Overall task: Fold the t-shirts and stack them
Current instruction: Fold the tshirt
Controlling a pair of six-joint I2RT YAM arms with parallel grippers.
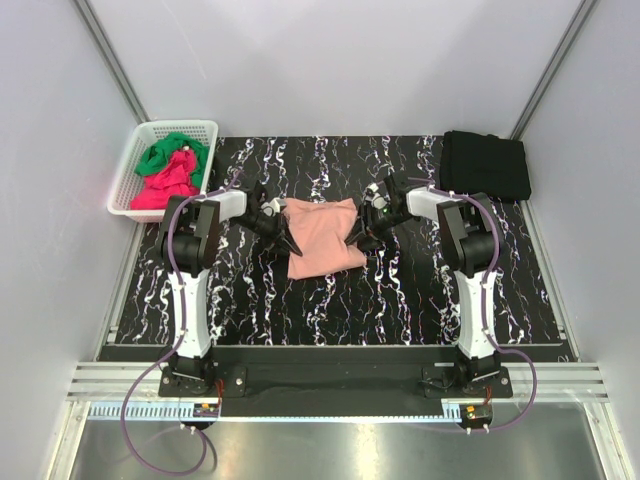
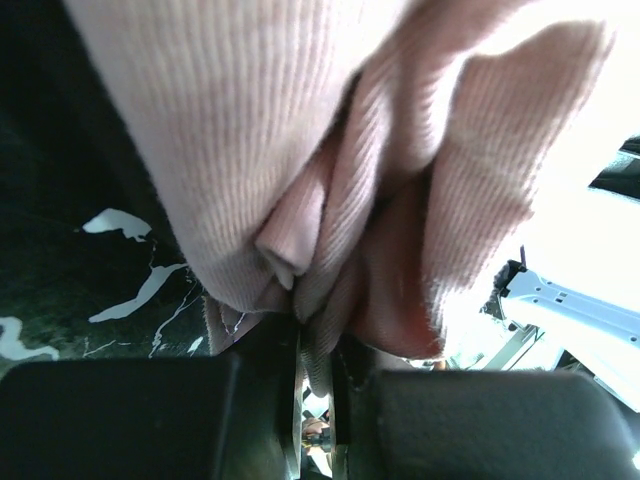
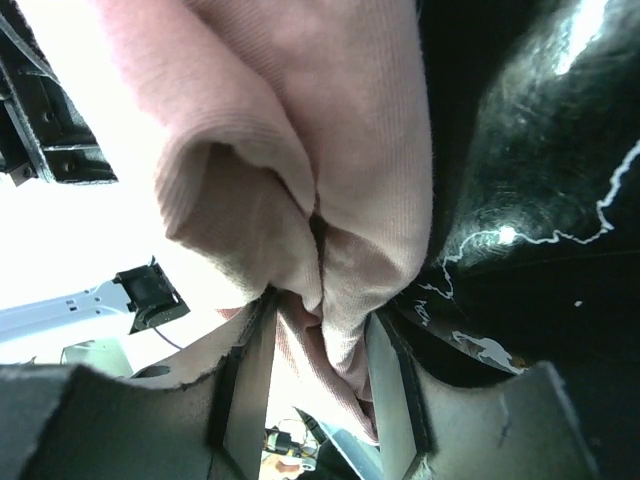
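A salmon-pink t-shirt [image 1: 322, 240], partly folded, lies mid-table on the black marbled top. My left gripper [image 1: 283, 222] is at its left edge. In the left wrist view its jaws [image 2: 315, 340] stand nearly together, pinching a bunched fold of pink cloth [image 2: 300, 180]. My right gripper [image 1: 362, 228] is at the shirt's right edge. In the right wrist view its jaws [image 3: 318, 350] stand well apart, with a fold of pink cloth [image 3: 330, 200] hanging loosely between them. The shirt's print is hidden.
A white basket [image 1: 125, 180] at the back left holds a green t-shirt [image 1: 172, 152] and a magenta-red one [image 1: 165, 185]. A folded black t-shirt [image 1: 487, 165] lies at the back right corner. Grey walls enclose the table on three sides.
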